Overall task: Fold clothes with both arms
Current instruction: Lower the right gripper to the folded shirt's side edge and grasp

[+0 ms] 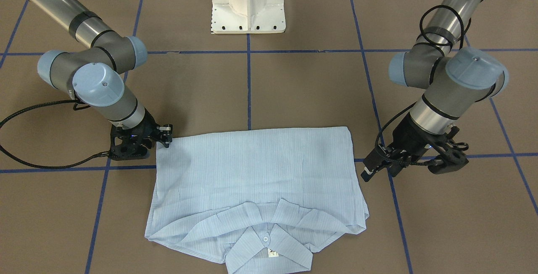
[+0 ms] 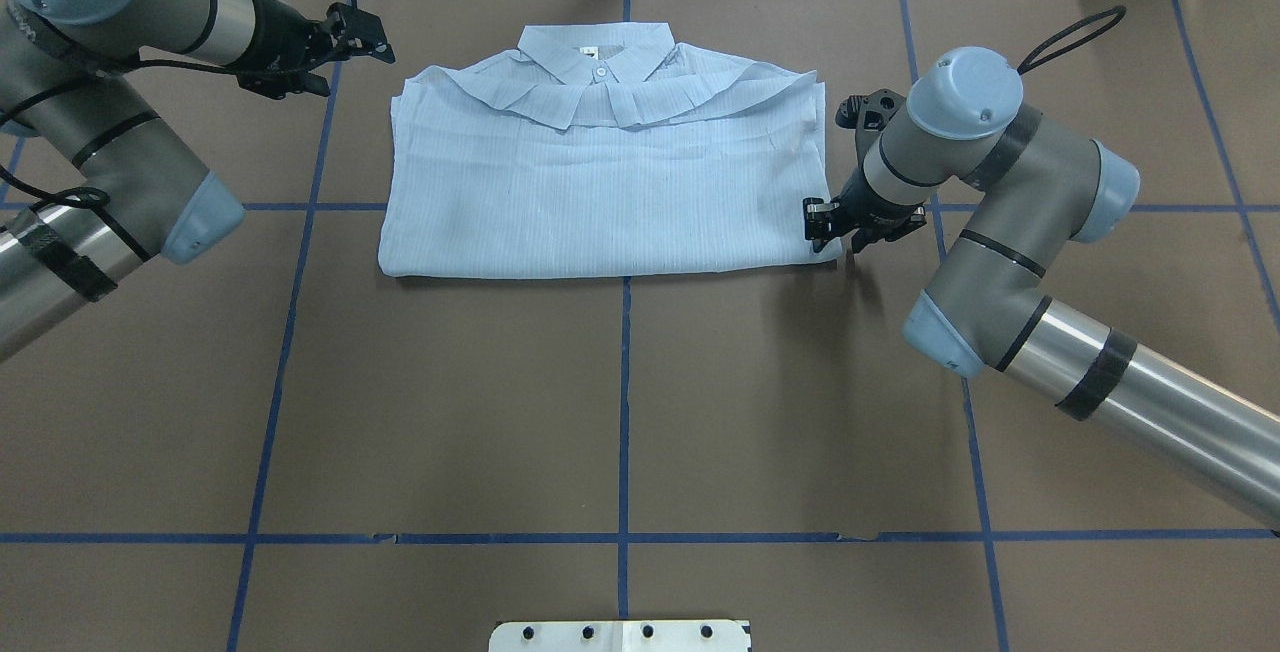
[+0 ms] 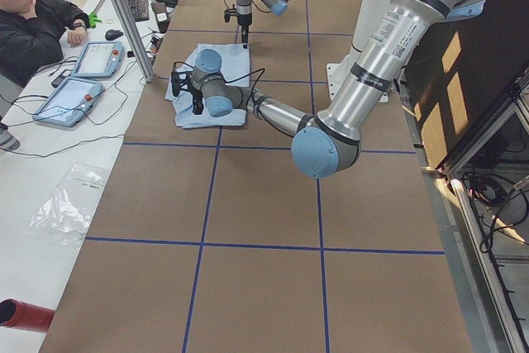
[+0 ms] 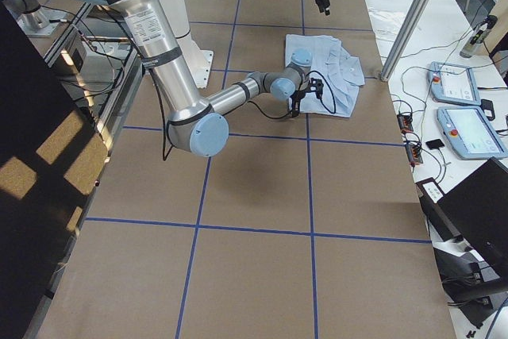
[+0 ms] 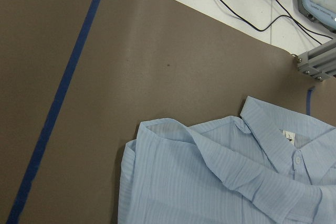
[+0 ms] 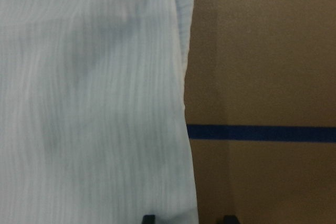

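Overhead exterior: one shirt (image 2: pixel 600 182) lies folded flat on the table (image 2: pixel 620 412), on the side far from the base (image 2: pixel 620 635), with its collar (image 2: pixel 600 52) along the far edge. Two arms are in shot. The right gripper (image 2: pixel 822 229) sits at the shirt's near right corner. The left gripper (image 2: pixel 370 34) hangs off the cloth beside the far left corner — parted wide.

Front-facing: one button (image 1: pixel 265 238) and one white tag (image 1: pixel 272 254) at the collar.

Exterior left: one person (image 3: pixel 33 22) sits at the side bench by two tablets (image 3: pixel 99 59).

Exterior right: the near arm reaches low to the shirt.

Left wrist: collar, shirt corner and table.

Right wrist: two fingertips (image 6: pixel 149 217) spread apart — one over the cloth, one over the table.
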`<action>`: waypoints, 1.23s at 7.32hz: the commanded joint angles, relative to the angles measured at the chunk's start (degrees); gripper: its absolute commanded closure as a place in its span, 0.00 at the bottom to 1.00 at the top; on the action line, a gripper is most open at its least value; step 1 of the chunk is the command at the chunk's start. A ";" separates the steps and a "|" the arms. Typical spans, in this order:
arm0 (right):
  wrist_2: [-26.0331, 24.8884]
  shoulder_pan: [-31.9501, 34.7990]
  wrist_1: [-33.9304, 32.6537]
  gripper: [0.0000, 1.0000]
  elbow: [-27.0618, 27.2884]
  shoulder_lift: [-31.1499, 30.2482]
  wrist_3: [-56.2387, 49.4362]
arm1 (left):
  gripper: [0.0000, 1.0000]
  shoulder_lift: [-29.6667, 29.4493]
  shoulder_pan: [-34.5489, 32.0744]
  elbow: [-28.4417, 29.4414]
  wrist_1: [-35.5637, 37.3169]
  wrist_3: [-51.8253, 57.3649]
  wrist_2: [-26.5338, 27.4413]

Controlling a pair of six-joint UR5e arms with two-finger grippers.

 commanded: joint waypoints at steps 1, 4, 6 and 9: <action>0.09 -0.13 0.00 0.60 -0.04 0.11 0.00 | 0.01 0.11 0.01 0.00 0.00 0.00 0.11; 0.26 -0.22 -0.08 1.00 0.22 0.20 0.09 | 0.01 0.11 0.01 0.00 0.00 0.00 0.29; 0.09 0.04 0.00 1.00 1.88 -0.59 0.35 | 0.01 0.11 -0.08 -0.09 0.00 0.00 0.20; 0.79 0.31 0.00 1.00 11.86 -8.73 0.00 | 0.01 1.68 -0.26 -2.71 0.08 -0.17 0.11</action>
